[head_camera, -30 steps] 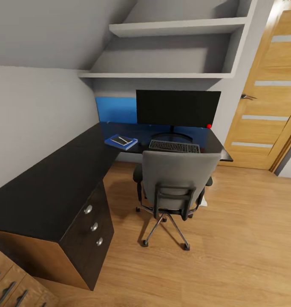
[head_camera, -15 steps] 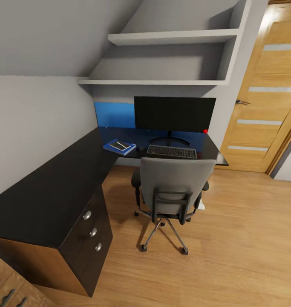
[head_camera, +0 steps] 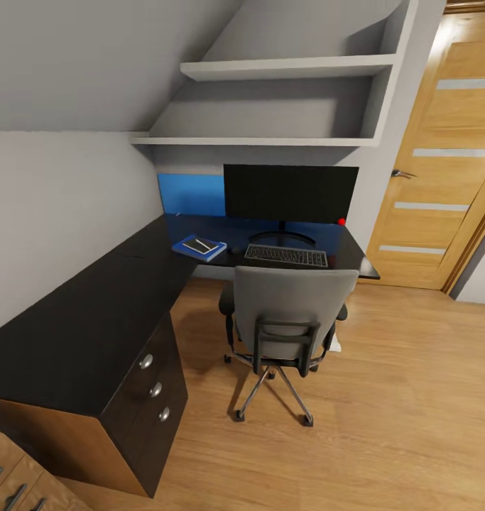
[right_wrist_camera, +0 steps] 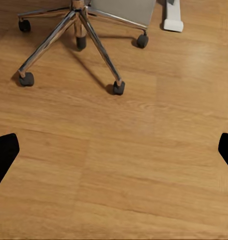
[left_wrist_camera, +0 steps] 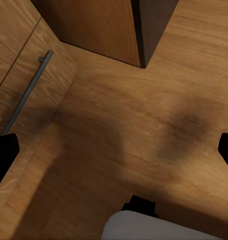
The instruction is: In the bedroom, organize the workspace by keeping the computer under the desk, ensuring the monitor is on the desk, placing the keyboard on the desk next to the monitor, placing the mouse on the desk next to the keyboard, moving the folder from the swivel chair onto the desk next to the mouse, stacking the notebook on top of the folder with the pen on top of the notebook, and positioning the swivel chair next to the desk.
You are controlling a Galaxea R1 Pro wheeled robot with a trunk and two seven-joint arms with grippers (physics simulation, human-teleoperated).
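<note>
1. Three views show one moment. In the head view, the L-shaped desk [head_camera: 79, 319] runs along the left wall and turns across the far wall, its black three-drawer unit [head_camera: 157, 387] facing the floor.
2. The monitor [head_camera: 290, 192] stands upright on the far section of the desk, a red dot at its lower right corner; the keyboard [head_camera: 285, 255] lies just in front of its stand.
3. The mouse [head_camera: 233, 249] sits just left of the keyboard. Left of it lies the blue folder [head_camera: 199, 247], carrying the dark notebook [head_camera: 199, 245] with the pen [head_camera: 202, 243] on top.
4. The swivel chair [head_camera: 287, 319] stands pushed in at the desk in front of the keyboard, its grey back toward the camera and its chrome star base [head_camera: 274, 387] on the wood floor [head_camera: 384, 426].
5. A pale edge of the computer [head_camera: 335, 344] shows behind the chair's right side, under the desk; its foot [right_wrist_camera: 173, 16] appears in the right wrist view beside the castors.
6. The left gripper [left_wrist_camera: 114, 150] hangs over the floor near a light-wood drawer chest [left_wrist_camera: 23, 65]; its dark fingertips sit at opposite edges of that view, spread wide with nothing between them.
7. The right gripper [right_wrist_camera: 114, 155] is likewise spread wide and empty, above bare floor short of the chair base.
8. Two wall shelves [head_camera: 270, 106] hang above the monitor; a wooden door [head_camera: 441, 163] stands at the right.
</note>
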